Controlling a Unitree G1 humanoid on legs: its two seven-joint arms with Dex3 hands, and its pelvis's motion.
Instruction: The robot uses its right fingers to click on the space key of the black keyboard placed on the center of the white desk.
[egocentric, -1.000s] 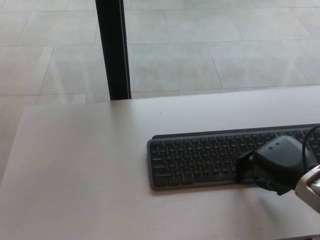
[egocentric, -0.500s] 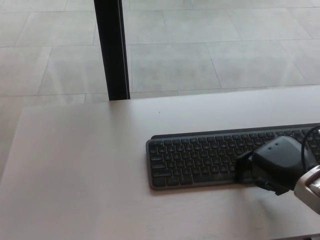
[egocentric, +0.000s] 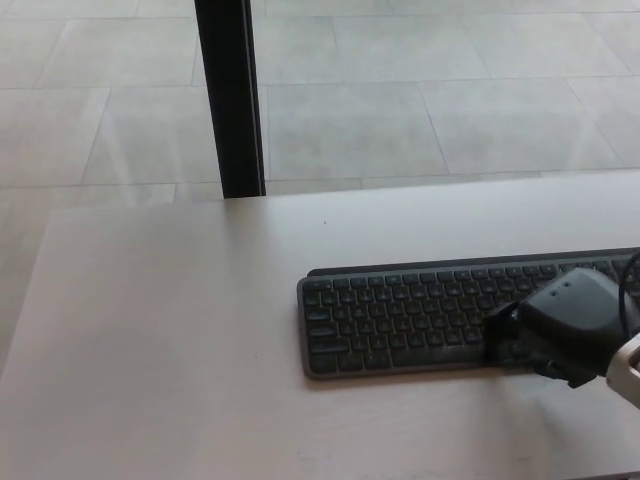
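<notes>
The black keyboard (egocentric: 420, 320) lies flat on the white counter (egocentric: 170, 330), toward the right edge and a little nearer the front edge than the back, its right end running out of view. The space key sits in the front row of keys, and its right part is covered by the right robot hand (egocentric: 560, 330).

Against the picture from 0.5 s ago, the whole scene has slid slightly right and up, post and counter edge alike, so the camera has moved and the keyboard has not. Beyond that slide, the right robot hand has drifted a little further toward the right edge and looks a touch higher over the front row. Its dark fingertips (egocentric: 503, 335) point left at the bottom key row, seemingly touching it or just above. I cannot tell how far the fingers are spread; it holds nothing that shows.

My reading is that the press is either under way or just finishing; no key travel is visible either way.

The left robot hand is not in view. Behind the counter's back edge stands a black post (egocentric: 230, 100) on a pale tiled floor (egocentric: 420, 110).
</notes>
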